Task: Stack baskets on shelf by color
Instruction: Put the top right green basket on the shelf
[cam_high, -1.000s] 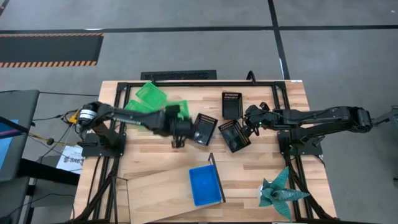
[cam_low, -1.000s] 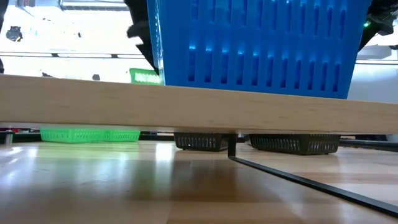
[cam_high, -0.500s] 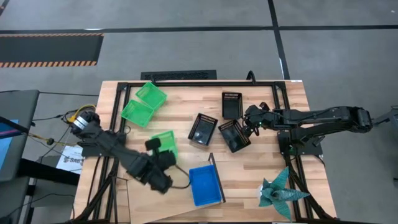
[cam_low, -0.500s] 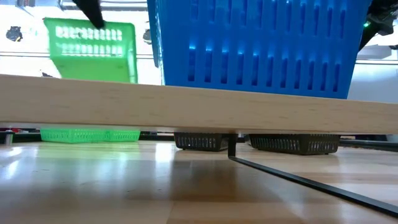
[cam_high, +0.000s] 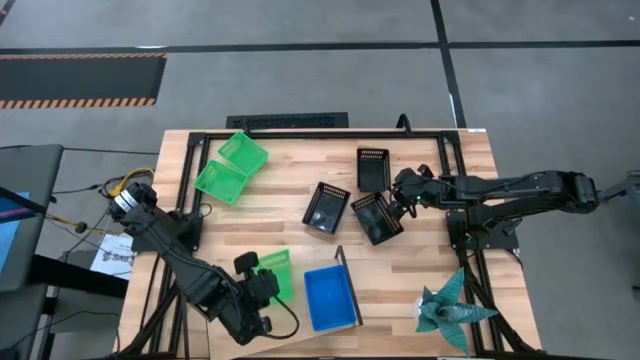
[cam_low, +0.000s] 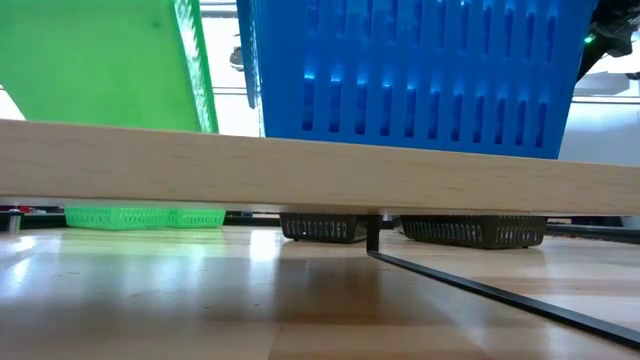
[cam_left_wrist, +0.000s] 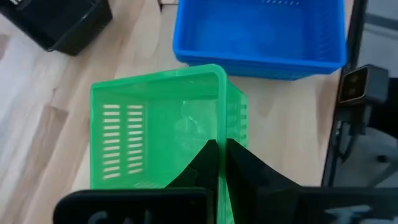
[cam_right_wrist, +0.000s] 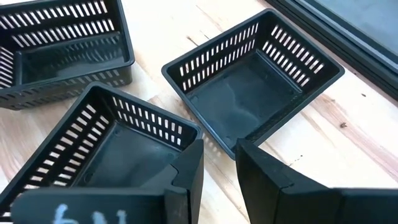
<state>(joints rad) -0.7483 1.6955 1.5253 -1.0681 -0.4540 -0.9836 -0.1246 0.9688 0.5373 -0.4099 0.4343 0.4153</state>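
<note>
Over shelf (cam_high: 215, 290), left gripper (cam_left_wrist: 219, 163) pinches green basket (cam_left_wrist: 163, 124) wall beside blue basket (cam_left_wrist: 261, 32). Right gripper (cam_right_wrist: 216, 167) open w/ fingers over gap between black baskets.

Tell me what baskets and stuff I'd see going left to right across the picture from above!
Two green baskets → left pincer holding a green basket → blue basket → right pincer → teal paper figure.

You looked straight down overhead; low camera faced level under the shelf (cam_low: 320, 170); both shared the blue basket (cam_high: 330, 298) at six o'clock overhead, up top in the low view.
</note>
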